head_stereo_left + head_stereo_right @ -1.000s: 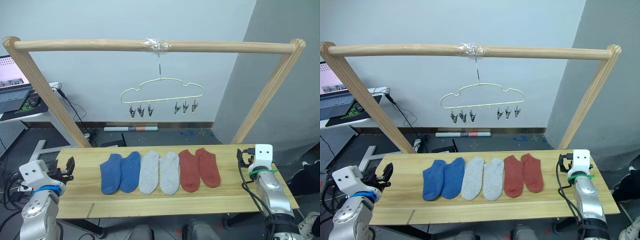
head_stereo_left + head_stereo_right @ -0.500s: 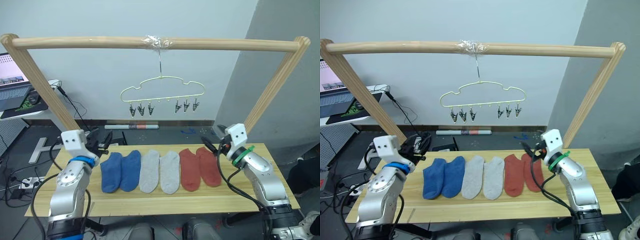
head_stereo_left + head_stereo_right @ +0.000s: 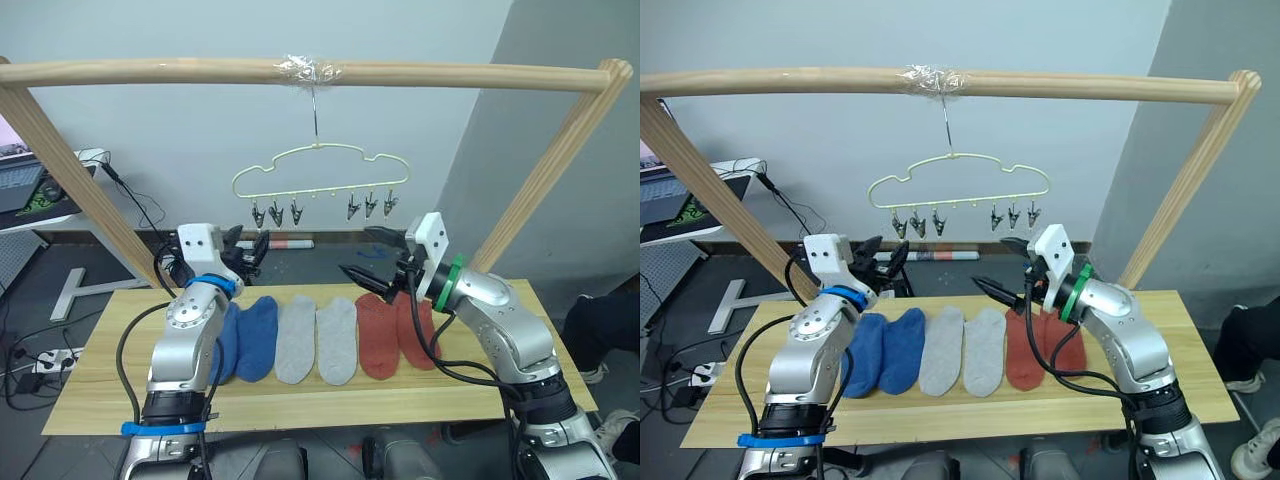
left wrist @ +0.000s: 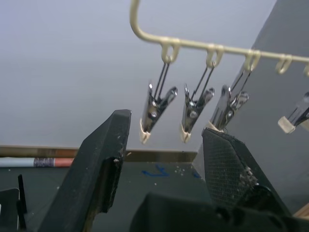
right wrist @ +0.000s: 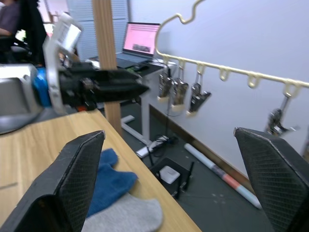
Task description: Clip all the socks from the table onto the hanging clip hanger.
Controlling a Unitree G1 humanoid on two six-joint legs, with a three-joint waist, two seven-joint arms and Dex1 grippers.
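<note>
Table: the table (image 3: 90, 400) is the nearest thing, a pale wooden top running across the lower part of the head views, its front strip bare.
Socks: six socks lie flat in a row across the middle of the table, toes toward the near edge. From the robot's left: two blue socks (image 3: 255, 340), partly covered by the left arm; two light grey socks (image 3: 316, 340); two rust-red socks (image 3: 380, 337), the far end of the outer one hidden behind the right arm. Neighbours touch or nearly touch along their sides.
Left gripper: the left gripper (image 3: 249, 248) is raised above the blue socks' far end, its two black fingers apart and holding nothing. In the left wrist view its fingers (image 4: 101, 164) stand either side of the hanger's left-hand clips, below them and not touching.
Right gripper: the right gripper (image 3: 372, 255) is raised over the red socks' far end, pointing toward the robot's left, its fingers spread wide and empty.
Clip hanger: the clip hanger (image 3: 320, 165) hangs by its hook from the taped middle of the wooden pole (image 3: 150, 71), above and beyond the row of socks. Its six clips (image 3: 275, 214) hang in two groups of three, all empty.
Background: a pale wall stands behind; a laptop (image 3: 680, 205) sits on a side desk at far left.
</note>
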